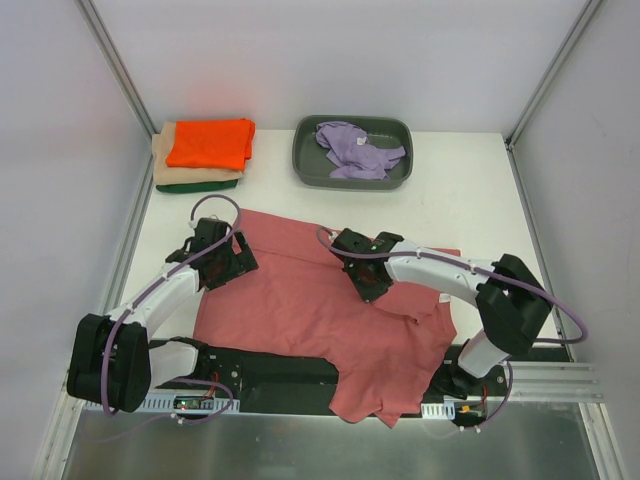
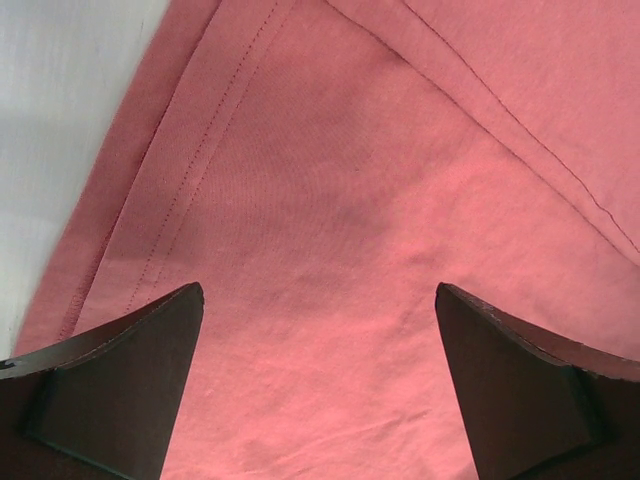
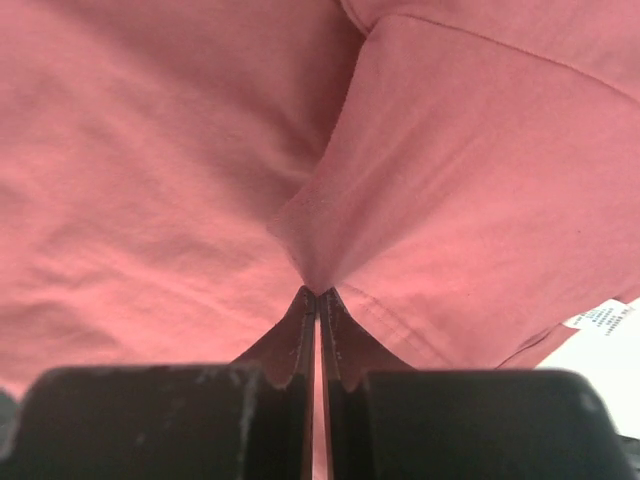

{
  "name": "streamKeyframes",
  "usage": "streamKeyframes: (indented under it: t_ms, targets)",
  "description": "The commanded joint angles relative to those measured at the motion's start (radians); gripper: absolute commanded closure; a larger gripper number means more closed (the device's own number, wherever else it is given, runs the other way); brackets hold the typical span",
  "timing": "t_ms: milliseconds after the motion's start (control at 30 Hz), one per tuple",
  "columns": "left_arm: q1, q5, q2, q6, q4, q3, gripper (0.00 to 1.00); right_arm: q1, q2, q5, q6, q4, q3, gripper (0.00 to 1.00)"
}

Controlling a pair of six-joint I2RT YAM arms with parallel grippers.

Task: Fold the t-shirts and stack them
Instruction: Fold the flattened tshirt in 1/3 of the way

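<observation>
From above, we see the rose-red t-shirt [image 1: 300, 300] spread over the middle of the desk [image 1: 480, 190], its near end hanging off the front edge, so we judge it is the one now being folded. Our left hand [image 1: 222, 255] sits over its far left corner and our right hand [image 1: 365, 275] over the middle, where a fold ridge runs off to the right. At the back left, the orange t-shirt [image 1: 210, 142] lies folded on a tan t-shirt [image 1: 165, 165] and a dark green t-shirt [image 1: 195, 186], which is the stack. The grey tray [image 1: 305, 165] beside them holds only the crumpled lavender t-shirt [image 1: 355, 150], waiting its turn. In the left wrist view, our hand gapes wide over the stitched hem [image 2: 190, 170] and holds nothing, probably ready to take that edge. In the right wrist view, our fingers are closed tight on a pinch of rose-red cloth, which puckers towards them; a white label [image 3: 600, 315] shows at the right.
</observation>
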State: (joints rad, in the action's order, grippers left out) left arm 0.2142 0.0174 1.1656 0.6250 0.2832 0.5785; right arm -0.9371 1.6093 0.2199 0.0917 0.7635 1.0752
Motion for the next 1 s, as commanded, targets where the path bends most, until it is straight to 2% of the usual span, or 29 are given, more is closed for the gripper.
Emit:
streamKeyframes:
  t_ms: [0, 133, 300, 333, 400, 500, 567, 600, 700, 767, 867, 967]
  targets:
    - [-0.006, 0.012, -0.034, -0.016, 0.001, 0.000, 0.01, 0.020, -0.017, -0.129, 0.010, 0.036, 0.063, 0.97]
    - [-0.006, 0.016, -0.044, -0.018, 0.005, -0.005, 0.01, 0.026, 0.020, -0.116, 0.011, 0.033, 0.075, 0.89]
    - [-0.006, 0.018, -0.044, -0.019, 0.010, -0.003, 0.01, 0.027, 0.012, -0.155, 0.014, -0.012, 0.074, 0.83]
    - [-0.007, 0.018, -0.046, -0.019, 0.010, -0.003, 0.01, 0.027, 0.005, -0.157, 0.003, -0.013, 0.075, 0.79]
    - [-0.006, 0.016, -0.046, -0.018, 0.013, -0.002, 0.01, 0.026, -0.023, -0.149, -0.042, -0.012, 0.069, 0.48]
    - [-0.007, -0.002, -0.046, -0.019, 0.013, 0.006, 0.01, 0.030, -0.092, -0.059, -0.041, -0.007, 0.031, 0.28]
    - [-0.007, -0.016, -0.046, -0.021, 0.013, 0.020, 0.01, 0.044, -0.147, 0.004, -0.003, -0.010, -0.003, 0.01]
    - [-0.004, -0.016, -0.046, -0.021, 0.013, 0.024, 0.01, 0.056, -0.173, 0.018, 0.015, -0.019, -0.024, 0.04]
    - [-0.006, -0.062, -0.040, -0.021, 0.011, 0.064, 0.01, 0.110, -0.259, 0.076, 0.121, -0.047, -0.098, 0.04]
    - [-0.007, -0.060, -0.021, -0.021, 0.011, 0.080, 0.01, 0.159, -0.328, 0.058, 0.190, -0.091, -0.167, 0.04]
    - [-0.007, -0.054, 0.018, -0.015, 0.005, 0.086, 0.01, 0.272, -0.403, -0.066, 0.255, -0.202, -0.303, 0.04]
    - [-0.006, -0.059, 0.069, -0.013, -0.010, 0.092, 0.01, 0.411, -0.417, -0.201, 0.220, -0.338, -0.412, 0.04]
